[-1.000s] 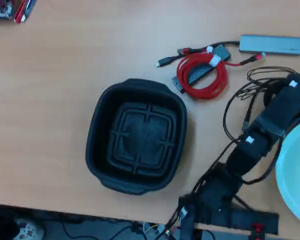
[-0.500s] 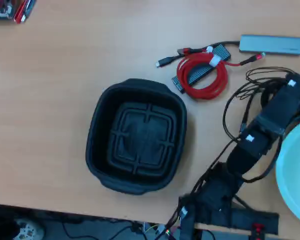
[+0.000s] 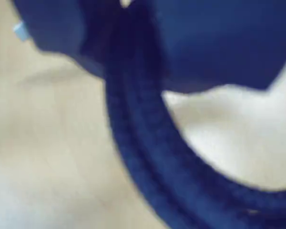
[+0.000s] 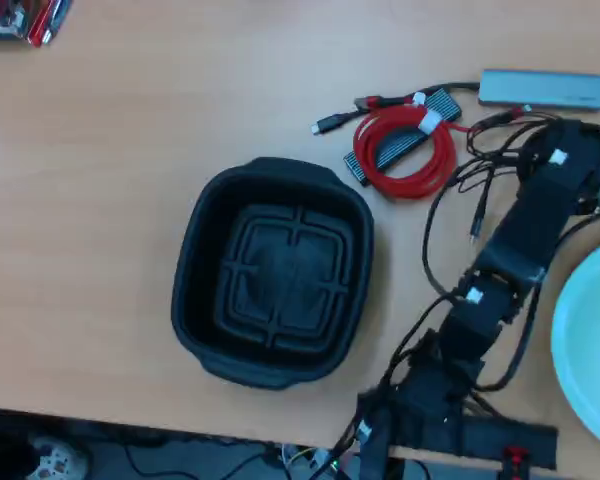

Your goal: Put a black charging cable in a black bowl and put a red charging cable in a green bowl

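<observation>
In the wrist view a thick dark braided cable loop, the black charging cable [image 3: 143, 143], fills the picture, very close and blurred. It runs up between the two dark jaws of my gripper [image 3: 128, 28], which look closed on it. In the overhead view my gripper [image 4: 578, 168] is at the right, behind the green bowl [image 4: 592, 345], and hides the cable's coil. The black bowl [image 4: 195, 262] stands empty in the middle. The red charging cable [image 4: 405, 150], coiled and bound with a white tie, lies on the table behind and to the right of the black bowl.
A grey hub [image 4: 542, 88] lies at the back right. A dark ribbed block [image 4: 398, 140] lies under the red coil. Thin black wires [image 4: 435, 215] loop on the table left of the arm. Red-and-white items [image 4: 20, 18] sit at the back left corner.
</observation>
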`<state>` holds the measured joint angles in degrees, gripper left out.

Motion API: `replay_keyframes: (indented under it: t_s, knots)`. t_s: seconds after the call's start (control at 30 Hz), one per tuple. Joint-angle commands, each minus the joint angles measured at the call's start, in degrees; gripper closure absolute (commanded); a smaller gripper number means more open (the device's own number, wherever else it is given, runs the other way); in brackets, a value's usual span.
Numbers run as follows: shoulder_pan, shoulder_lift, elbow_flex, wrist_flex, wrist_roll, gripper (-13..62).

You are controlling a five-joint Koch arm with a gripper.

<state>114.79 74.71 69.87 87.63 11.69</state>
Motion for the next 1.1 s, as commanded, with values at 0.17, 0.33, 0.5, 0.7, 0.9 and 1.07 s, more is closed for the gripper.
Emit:
replay_keyframes:
  t_s: [0.17,0.33,0.5,0.7,0.9,1.07]
  knots:
    - [-5.8,19.7,-4.7,2.0,0.1,55.5]
    - [-12.3,26.5,-3.3,2.0,-0.3,55.5]
    - [-19.8,33.0,-0.4,1.6,-0.5,55.5]
    - [-30.0,38.8,-0.2,1.4,-1.2,55.5]
    - [-41.0,41.1,-0.5,1.1,-1.8,55.5]
    - [-52.6,41.6,0.1,-1.5,-1.6,55.5]
